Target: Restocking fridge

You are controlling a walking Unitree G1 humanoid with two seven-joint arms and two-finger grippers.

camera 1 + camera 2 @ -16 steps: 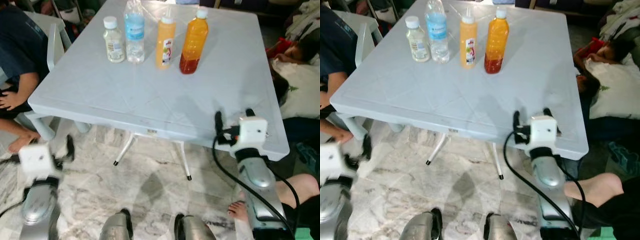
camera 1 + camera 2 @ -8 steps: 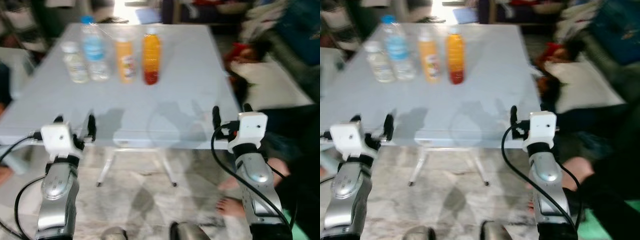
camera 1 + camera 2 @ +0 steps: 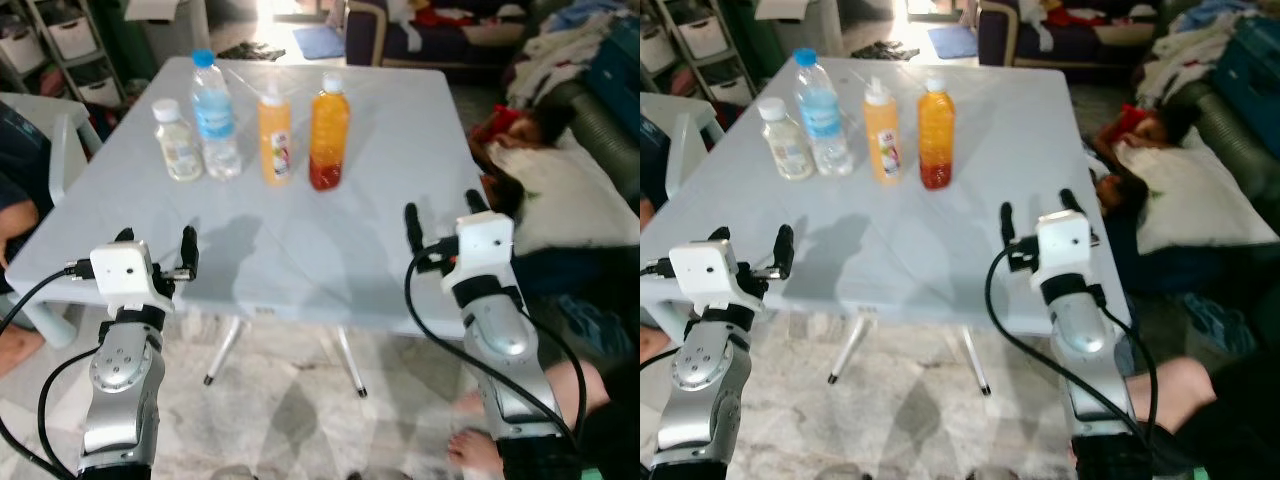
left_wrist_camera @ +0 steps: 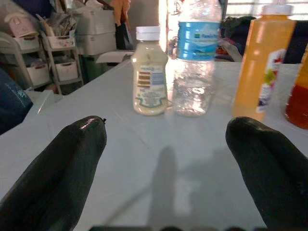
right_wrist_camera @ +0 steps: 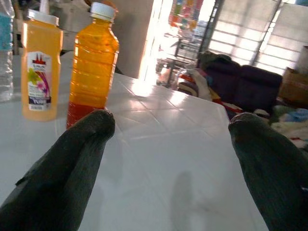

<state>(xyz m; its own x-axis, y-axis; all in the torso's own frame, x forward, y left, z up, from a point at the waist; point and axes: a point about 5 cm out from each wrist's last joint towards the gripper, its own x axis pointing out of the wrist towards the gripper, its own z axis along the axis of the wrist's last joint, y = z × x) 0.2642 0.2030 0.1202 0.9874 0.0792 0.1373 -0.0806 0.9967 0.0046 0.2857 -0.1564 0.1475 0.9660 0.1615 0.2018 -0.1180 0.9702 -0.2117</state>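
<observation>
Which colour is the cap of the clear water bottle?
Blue. The water bottle has a blue cap, clearest in the right eye view.

Storage shelves [image 3: 60,45] behind table [image 3: 400,130]

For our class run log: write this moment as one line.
left end effector open | right end effector open | four bottles untouched on table

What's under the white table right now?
Under the white table: thin white legs with black feet, standing on marble floor. The tabletop hides everything farther back beneath it.
</observation>
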